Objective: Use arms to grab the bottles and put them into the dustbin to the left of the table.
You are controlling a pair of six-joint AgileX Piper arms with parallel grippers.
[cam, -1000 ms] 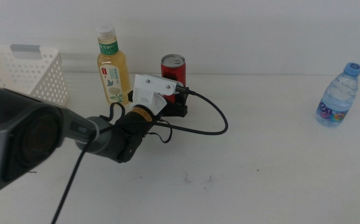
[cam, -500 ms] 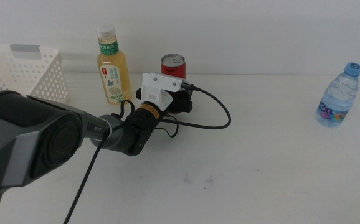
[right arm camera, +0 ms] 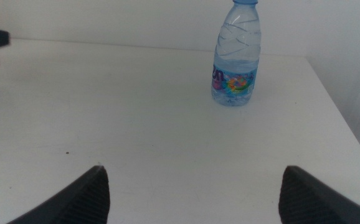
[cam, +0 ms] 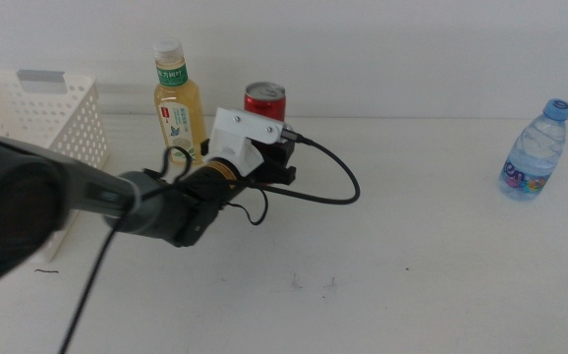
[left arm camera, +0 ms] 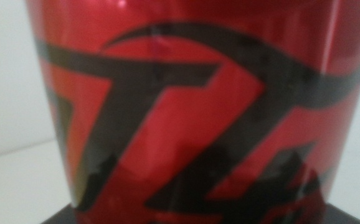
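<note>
Left gripper (cam: 276, 160) was right up against the red can (cam: 264, 102) at the back of the table (cam: 412, 246), around 11 o'clock from the table's middle. Left wrist view was mostly can (left arm camera: 192, 106), with white wall and table at both sides, and only a sliver of dark gripper at the frame edge. Jaws themselves weren't visible, so I couldn't tell if they were clamped on it or just straddling it. In the middle view the can looked a touch raised, but that was a guess: its base was hidden behind the white camera housing (cam: 245, 138).

Tea bottle (cam: 178, 103) stood just beside the can at its 9 o'clock, upright, close to the arm's looping cable (cam: 328, 182). Basket (cam: 43, 113) sat further out at 9 o'clock, at the table's left edge, nothing visible in it from that angle. Water bottle (cam: 534, 150) was well apart at 3 o'clock, upright, untouched.

Right gripper (right arm camera: 192, 186) waited low over the bare table with jaws spread wide, facing the water bottle (right arm camera: 236, 53), holding nothing.

Step in hand, as I read it: grabbing the can, first of three. Next move would have needed a confirmed firm squeeze, then a lift high enough to pass the tea bottle and the basket rim on the swing toward 9 o'clock. Risk: clipping the tea bottle with the wrist or cable on the way over.
</note>
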